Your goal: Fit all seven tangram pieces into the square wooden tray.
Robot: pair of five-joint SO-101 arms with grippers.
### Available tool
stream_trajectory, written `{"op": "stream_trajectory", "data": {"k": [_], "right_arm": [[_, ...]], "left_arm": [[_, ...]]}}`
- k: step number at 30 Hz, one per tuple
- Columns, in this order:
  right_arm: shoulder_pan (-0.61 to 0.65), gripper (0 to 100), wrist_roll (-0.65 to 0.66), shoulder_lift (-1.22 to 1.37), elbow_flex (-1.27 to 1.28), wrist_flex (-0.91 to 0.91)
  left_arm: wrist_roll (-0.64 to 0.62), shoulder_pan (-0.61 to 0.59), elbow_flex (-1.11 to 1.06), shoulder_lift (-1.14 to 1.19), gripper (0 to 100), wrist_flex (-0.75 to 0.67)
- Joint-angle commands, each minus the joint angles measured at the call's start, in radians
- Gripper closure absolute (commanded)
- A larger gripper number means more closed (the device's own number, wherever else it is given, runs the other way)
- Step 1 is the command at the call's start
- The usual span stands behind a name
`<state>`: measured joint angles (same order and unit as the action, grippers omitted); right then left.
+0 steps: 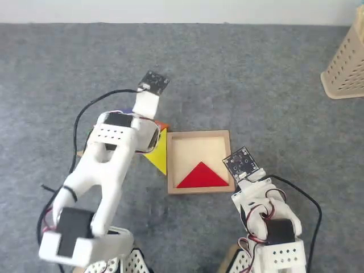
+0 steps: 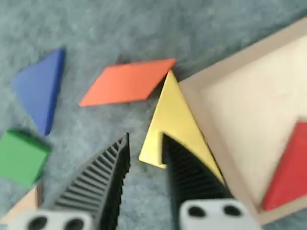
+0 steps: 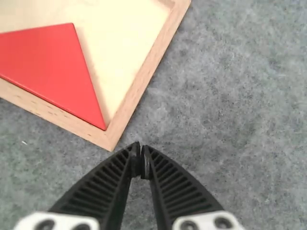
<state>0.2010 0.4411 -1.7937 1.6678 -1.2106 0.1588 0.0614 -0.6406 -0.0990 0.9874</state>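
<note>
At the middle of the table sits the square wooden tray, with the red triangle along its near wall. The yellow triangle lies outside, against the left wall. The left gripper, parted and empty, straddles its left corner. The right gripper, pinched closed on nothing, is near the tray. Closing on that corner could flick the piece away. No writing is legible.

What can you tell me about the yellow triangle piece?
The yellow triangle is a flat, smooth, painted-looking piece. It lies flat on the grey carpet outside the wooden tray, with one long edge along the tray's outer wall. Its sharp tip nearly meets the orange parallelogram. The left gripper hangs open at its blunt corner, one finger hiding part of it.
</note>
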Motion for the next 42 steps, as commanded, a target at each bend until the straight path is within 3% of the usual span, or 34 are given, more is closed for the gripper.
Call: {"op": "stream_trajectory", "data": {"k": [1,8,16,23,35,42], "right_arm": [[0.002,99.1,0.011,-0.022,0.015,-0.007],[0.002,99.1,0.011,-0.022,0.015,-0.007],[0.002,99.1,0.011,-0.022,0.015,-0.007],[0.002,99.1,0.011,-0.022,0.015,-0.007],[0.002,99.1,0.011,-0.022,0.015,-0.007],[0.002,99.1,0.011,-0.022,0.015,-0.007]], "left_arm": [[-0.066,-0.009,0.016,0.064,84,-0.023],[-0.187,-0.018,0.081,0.155,80,0.012],[-0.187,-0.014,0.093,0.242,80,0.015],[-0.187,-0.031,0.166,0.325,80,0.107],[-0.04,-0.242,0.166,0.318,80,0.121],[-0.064,-0.106,0.254,0.293,80,0.221]]}}
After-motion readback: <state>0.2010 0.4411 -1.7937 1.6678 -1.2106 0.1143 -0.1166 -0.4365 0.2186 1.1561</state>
